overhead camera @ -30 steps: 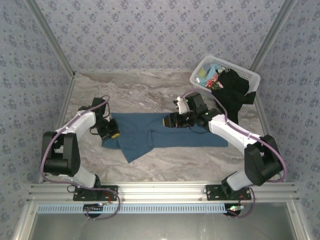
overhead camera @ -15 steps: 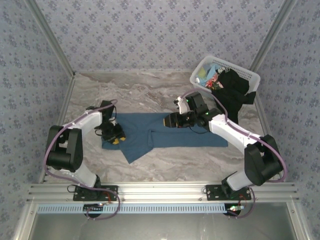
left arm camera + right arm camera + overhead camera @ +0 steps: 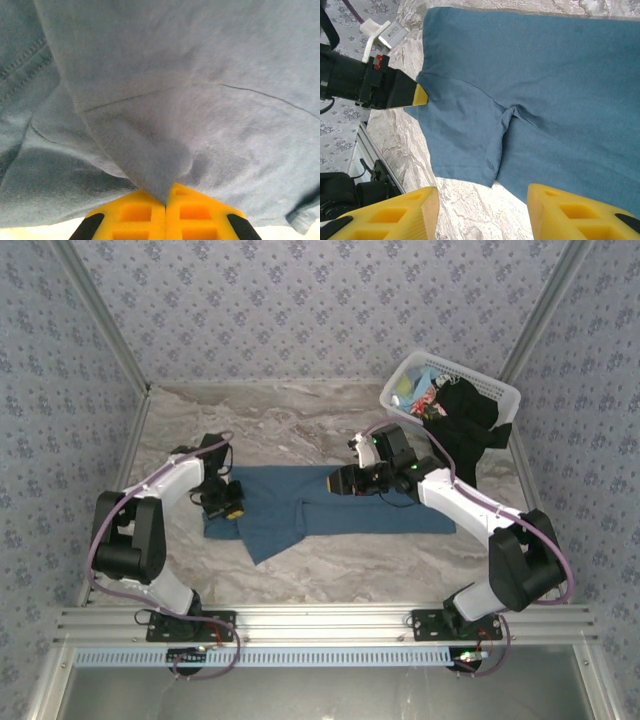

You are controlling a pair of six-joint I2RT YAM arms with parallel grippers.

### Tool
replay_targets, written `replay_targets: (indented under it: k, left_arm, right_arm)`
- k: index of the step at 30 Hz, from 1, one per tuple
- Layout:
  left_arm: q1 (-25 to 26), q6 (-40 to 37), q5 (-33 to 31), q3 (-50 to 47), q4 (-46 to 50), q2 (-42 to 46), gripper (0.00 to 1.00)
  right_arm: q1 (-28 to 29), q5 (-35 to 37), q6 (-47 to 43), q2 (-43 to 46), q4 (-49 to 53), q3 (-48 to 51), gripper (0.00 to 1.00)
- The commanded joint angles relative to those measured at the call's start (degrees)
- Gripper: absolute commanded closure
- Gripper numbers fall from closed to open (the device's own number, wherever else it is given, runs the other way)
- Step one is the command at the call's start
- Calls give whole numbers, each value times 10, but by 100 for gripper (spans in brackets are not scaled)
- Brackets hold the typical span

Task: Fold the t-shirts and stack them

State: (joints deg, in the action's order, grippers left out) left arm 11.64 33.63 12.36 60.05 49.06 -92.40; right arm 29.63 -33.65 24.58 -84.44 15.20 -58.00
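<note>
Closes the left gripper point(image 3: 229, 506) again, after parting it briefly half a second ago. Pinches a fold of the blue t-shirt point(image 3: 330, 518) between the yellow fingers point(image 3: 135, 214), with the cloth drawn to a point right at the fingertips. Pulls the hand slightly away from the arm bases compared with half a second ago, back close to its spot of a second ago, over the shirt's left edge. Swings the left forearm further toward the far side than a second ago, leaving the wrist bent more steeply down over the hand.
</note>
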Motion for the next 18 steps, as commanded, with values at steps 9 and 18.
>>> replay_targets:
  k: [9,18]
  left_arm:
    - [-5,-5,1,59,44,-12,97]
    - [-28,-30,-9,166,97,-78,100]
  right_arm:
    - [-6,9,-3,-8,15,-5,48]
    - [-9,18,-3,-10,24,-6,50]
